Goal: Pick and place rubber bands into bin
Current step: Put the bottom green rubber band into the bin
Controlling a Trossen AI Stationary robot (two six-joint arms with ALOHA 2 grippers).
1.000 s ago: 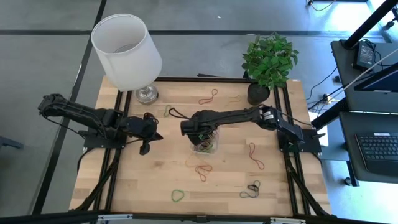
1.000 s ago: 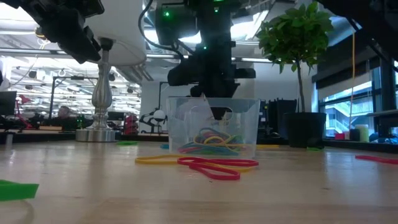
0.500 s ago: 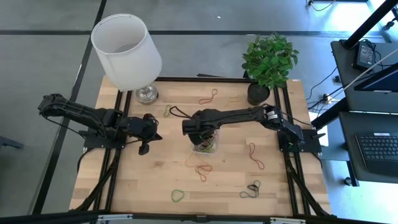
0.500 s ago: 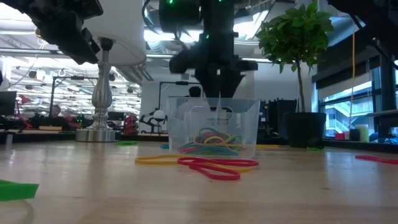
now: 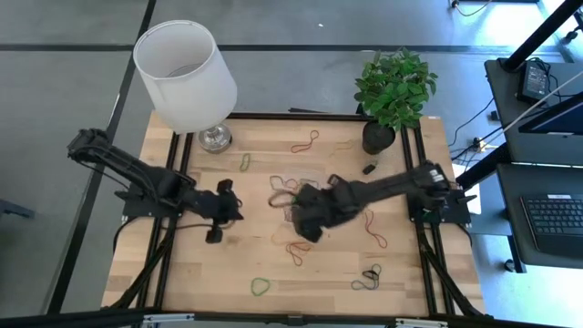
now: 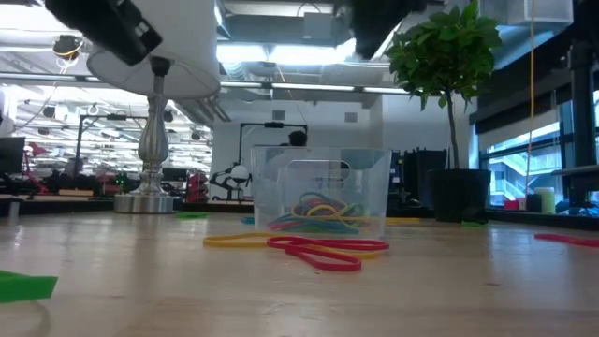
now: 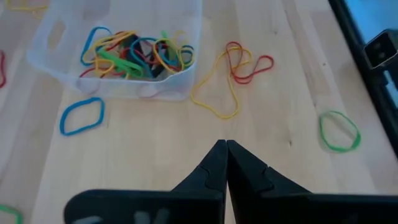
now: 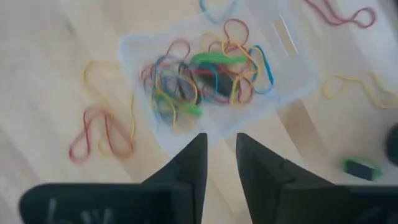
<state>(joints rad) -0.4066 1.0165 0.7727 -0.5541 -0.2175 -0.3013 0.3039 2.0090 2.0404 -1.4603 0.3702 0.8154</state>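
Note:
The bin (image 6: 323, 192) is a clear tray in the middle of the table, with a heap of coloured rubber bands (image 7: 134, 51) in it. In the right wrist view the bin (image 8: 211, 74) lies just ahead of my right gripper (image 8: 219, 148), which is open a little, holds nothing and hovers above the bin. From above, my right gripper (image 5: 299, 217) covers most of the bin. My left gripper (image 7: 225, 149) is shut and empty. It hangs over bare wood left of the bin (image 5: 235, 208). Loose bands lie flat on the table, among them a red and yellow pair (image 6: 309, 246) near the bin.
A white lamp (image 5: 187, 77) stands at the far left corner and a potted plant (image 5: 393, 91) at the far right. A small black clip (image 5: 369, 168) lies near the plant. Other loose bands: green (image 5: 260, 286), black-green (image 5: 369, 278), red (image 5: 373, 228), red (image 5: 305, 141), blue (image 7: 81, 115).
My right gripper has risen out of the bin, leaving the low view, and drawn toward the table's near edge. My left gripper has moved a little toward the near edge. The bin and its bands have stayed in place.

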